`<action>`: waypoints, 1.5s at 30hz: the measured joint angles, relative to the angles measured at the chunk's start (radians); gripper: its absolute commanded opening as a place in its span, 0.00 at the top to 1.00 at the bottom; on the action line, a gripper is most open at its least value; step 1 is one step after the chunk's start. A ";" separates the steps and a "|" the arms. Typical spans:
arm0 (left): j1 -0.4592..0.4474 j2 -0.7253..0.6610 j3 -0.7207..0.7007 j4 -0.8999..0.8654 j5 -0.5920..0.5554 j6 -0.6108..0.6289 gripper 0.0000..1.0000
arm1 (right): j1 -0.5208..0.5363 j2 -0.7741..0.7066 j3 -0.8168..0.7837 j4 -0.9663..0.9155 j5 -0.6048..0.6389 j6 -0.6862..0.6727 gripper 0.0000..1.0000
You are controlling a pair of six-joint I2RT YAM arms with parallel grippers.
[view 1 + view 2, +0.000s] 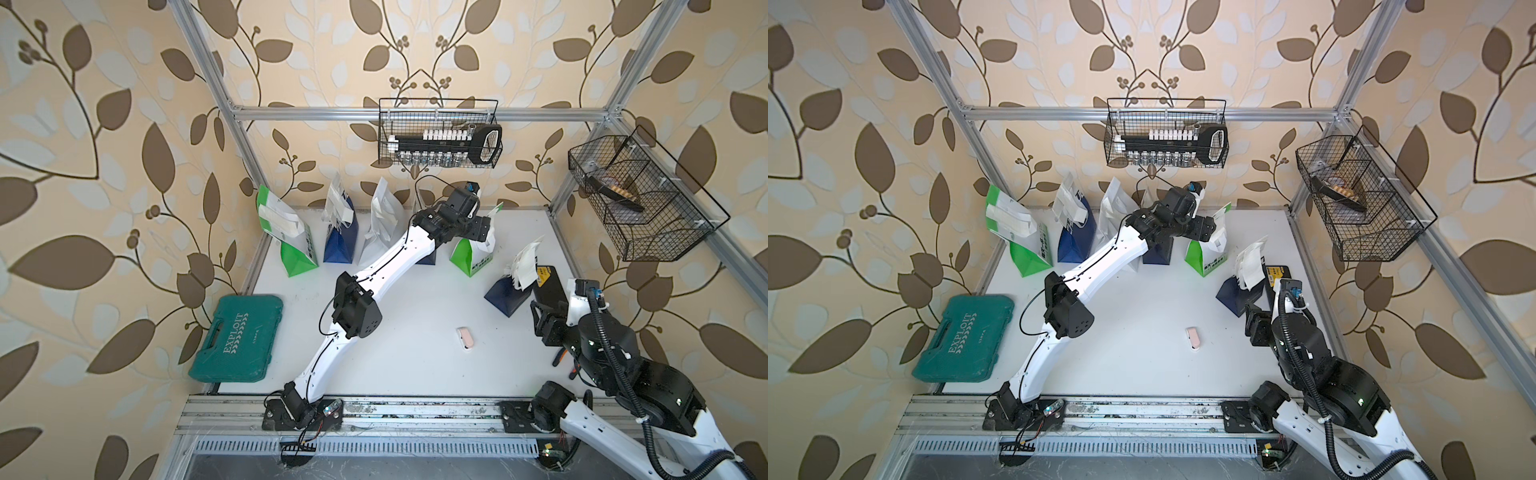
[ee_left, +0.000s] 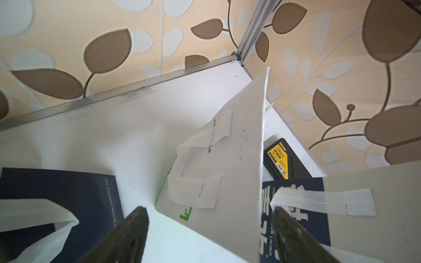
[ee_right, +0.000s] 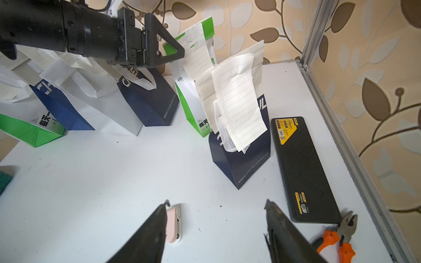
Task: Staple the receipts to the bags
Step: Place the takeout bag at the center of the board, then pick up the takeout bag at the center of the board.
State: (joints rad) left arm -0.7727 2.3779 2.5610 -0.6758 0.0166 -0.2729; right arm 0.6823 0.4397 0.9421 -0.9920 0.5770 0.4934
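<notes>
While left claw [image 2: 208, 211] and right claw [image 3: 216, 202] gape wide, the receipt [image 3: 239, 102] hangs lengthwise downward.

White table [image 1: 415, 365]: 6 bags [image 1: 338, 245], pink stapler [image 1: 465, 338], blk case [image 3: 303, 168], pliers [image 3: 339, 239].

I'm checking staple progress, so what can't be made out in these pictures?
- Middle navy bag: left arm covers its face in both top views.
- Far-left green bag: any staple too small in top views.
- Pink stapler: right wrist view, partly behind a tool finger.
- Pliers: handles partly behind the other finger.
</notes>
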 measured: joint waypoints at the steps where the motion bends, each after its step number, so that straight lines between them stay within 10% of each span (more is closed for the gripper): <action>1: 0.000 -0.002 0.000 -0.001 0.003 0.000 0.10 | 0.000 0.000 0.000 0.000 0.000 0.000 0.31; 33: -0.202 -0.217 -0.178 -0.028 0.136 0.114 0.13 | 0.000 -0.011 -0.003 -0.014 0.016 0.034 0.27; 45: -0.195 -0.067 -0.106 0.047 0.169 0.097 0.53 | 0.000 -0.015 -0.003 -0.038 0.019 0.042 0.27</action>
State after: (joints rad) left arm -0.9676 2.3108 2.4546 -0.6289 0.1856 -0.1761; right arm 0.6823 0.4248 0.9390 -1.0302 0.5957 0.5354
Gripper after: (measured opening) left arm 0.540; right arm 0.734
